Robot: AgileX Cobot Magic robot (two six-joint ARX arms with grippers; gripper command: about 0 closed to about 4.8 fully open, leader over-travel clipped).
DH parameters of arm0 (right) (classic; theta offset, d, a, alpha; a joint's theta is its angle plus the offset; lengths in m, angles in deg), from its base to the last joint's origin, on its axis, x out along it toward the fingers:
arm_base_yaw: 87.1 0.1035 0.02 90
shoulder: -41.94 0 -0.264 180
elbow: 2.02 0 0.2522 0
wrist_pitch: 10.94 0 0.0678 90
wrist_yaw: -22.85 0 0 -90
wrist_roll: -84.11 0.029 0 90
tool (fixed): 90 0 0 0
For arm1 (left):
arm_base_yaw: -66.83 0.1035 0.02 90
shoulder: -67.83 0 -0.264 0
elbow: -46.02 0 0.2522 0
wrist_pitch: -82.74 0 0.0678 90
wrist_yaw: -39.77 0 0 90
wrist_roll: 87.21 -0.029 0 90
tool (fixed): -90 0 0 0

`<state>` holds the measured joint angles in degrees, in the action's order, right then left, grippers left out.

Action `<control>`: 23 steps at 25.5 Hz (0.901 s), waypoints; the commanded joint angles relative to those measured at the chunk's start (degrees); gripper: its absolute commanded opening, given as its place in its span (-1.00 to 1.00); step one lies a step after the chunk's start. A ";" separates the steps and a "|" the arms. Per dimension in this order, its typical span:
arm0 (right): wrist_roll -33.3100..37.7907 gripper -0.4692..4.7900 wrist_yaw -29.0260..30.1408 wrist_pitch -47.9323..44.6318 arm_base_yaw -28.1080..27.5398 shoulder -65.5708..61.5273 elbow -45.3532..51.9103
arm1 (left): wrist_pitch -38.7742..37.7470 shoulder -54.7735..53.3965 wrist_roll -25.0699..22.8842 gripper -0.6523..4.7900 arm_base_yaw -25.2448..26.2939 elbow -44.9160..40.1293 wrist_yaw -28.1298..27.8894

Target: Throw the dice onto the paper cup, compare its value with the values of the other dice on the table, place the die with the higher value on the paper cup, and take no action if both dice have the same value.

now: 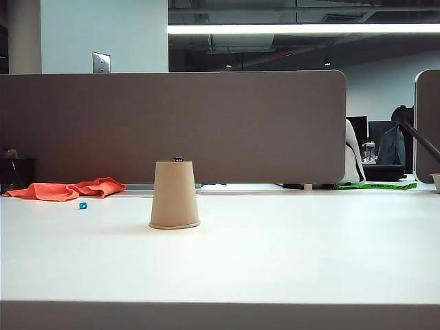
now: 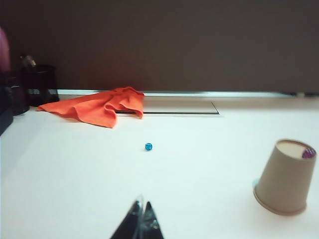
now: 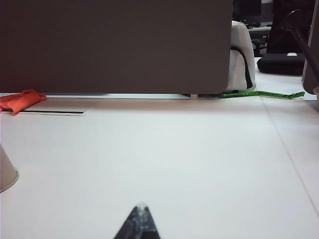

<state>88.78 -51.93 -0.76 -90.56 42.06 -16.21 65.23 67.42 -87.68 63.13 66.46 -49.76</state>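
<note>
Orange cloth (image 1: pixel 67 190) at tabletop (image 1: pixel 289 254) rear left, grey divider (image 1: pixel 172 124) behind. Paper cup (image 1: pixel 174 195) upside down, base up, axis vertical; purple die (image 1: pixel 178 159) on top. Blue die (image 1: pixel 82 205) on tabletop left of cup, apart. Exterior view: no arms. Left gripper (image 2: pixel 141 222) and right gripper (image 3: pixel 139 221) only in wrist views, well above tabletop, jaws closed, empty.

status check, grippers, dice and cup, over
Left gripper and right gripper shut, empty, pulled back. Purple die atop upturned paper cup; blue die on table near orange cloth. Nothing obstructing.
</note>
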 commanded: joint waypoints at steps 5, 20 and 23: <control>-0.15 -0.84 0.11 -0.59 0.02 0.00 0.09 | 0.85 -0.02 -1.68 -0.78 -1.01 -0.87 0.57; -0.17 -0.84 -3.96 0.85 -0.26 0.00 0.09 | 0.92 -0.02 -1.66 -0.78 -0.96 -4.83 -1.97; -0.17 -0.84 -3.63 1.77 -0.24 0.00 0.09 | 1.16 -0.07 -2.51 -0.78 -0.94 -6.25 -1.92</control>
<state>88.76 -55.58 1.30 -90.87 42.06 -16.21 65.64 67.42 -89.21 62.10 60.45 -51.55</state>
